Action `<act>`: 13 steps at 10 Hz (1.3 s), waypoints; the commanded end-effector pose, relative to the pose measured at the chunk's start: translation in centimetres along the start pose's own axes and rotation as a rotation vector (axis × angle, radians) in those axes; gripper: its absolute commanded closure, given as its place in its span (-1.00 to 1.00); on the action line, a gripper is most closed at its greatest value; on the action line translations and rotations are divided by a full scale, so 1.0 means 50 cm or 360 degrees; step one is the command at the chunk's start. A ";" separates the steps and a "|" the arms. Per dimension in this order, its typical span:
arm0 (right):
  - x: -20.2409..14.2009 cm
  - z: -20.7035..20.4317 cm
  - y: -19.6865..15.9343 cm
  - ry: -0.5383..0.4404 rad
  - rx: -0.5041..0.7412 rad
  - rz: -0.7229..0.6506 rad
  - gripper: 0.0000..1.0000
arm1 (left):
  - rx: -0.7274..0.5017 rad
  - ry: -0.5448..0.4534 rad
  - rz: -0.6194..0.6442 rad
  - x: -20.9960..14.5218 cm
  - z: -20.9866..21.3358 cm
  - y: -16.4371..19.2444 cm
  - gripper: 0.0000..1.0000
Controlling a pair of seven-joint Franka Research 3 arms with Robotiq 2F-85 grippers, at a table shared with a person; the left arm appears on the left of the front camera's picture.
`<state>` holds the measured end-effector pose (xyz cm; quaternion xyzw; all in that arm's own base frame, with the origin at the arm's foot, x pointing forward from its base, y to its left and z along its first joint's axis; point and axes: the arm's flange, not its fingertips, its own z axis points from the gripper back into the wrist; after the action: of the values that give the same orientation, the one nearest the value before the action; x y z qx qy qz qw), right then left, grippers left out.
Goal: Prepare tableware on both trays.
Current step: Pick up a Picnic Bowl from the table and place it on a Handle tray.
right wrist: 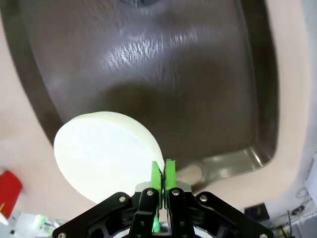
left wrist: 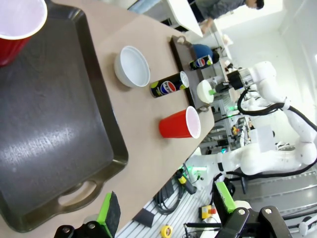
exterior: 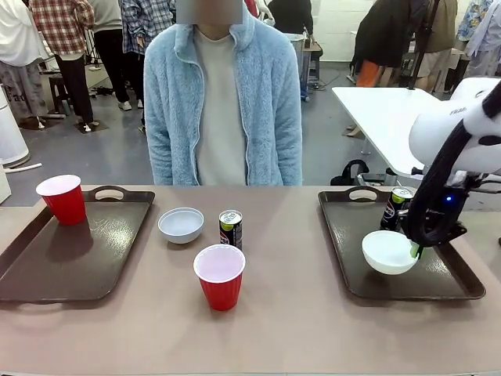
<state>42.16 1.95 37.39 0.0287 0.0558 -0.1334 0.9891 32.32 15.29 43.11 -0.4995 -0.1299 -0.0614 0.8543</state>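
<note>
The left tray ran off the front picture's left edge, losing its near left corner. The right arm was cut by the right edge and covered the right side of the can on the right tray. The right gripper hid the stretch of white bowl rim it pinched. In the left wrist view, the top-left corner cropped a red cup, and the bottom edge cut the fingers of the left gripper. In the right wrist view, a red shape at the left edge was too cropped to name.
</note>
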 end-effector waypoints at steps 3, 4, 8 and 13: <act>0.039 -0.038 0.019 0.0007 0.0023 0.0025 -0.25 | -0.0024 -0.0016 -0.0012 -0.002 0.002 -0.001 -1.00; 0.032 -0.032 0.019 0.0002 0.0025 0.0027 -0.25 | -0.0024 -0.0016 -0.0012 -0.002 0.002 -0.001 -1.00; -0.049 0.099 0.021 -0.0034 0.0029 0.0054 -1.00 | -0.0024 -0.0016 -0.0012 -0.002 0.002 -0.001 -1.00; -0.060 0.251 0.008 0.0036 0.0002 0.0408 -0.97 | -0.0024 -0.0016 -0.0012 -0.002 0.002 -0.001 -1.00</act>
<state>39.10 3.02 49.84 0.0314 0.0537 -0.0425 0.9972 32.32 15.29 43.10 -0.4996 -0.1297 -0.0614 0.8543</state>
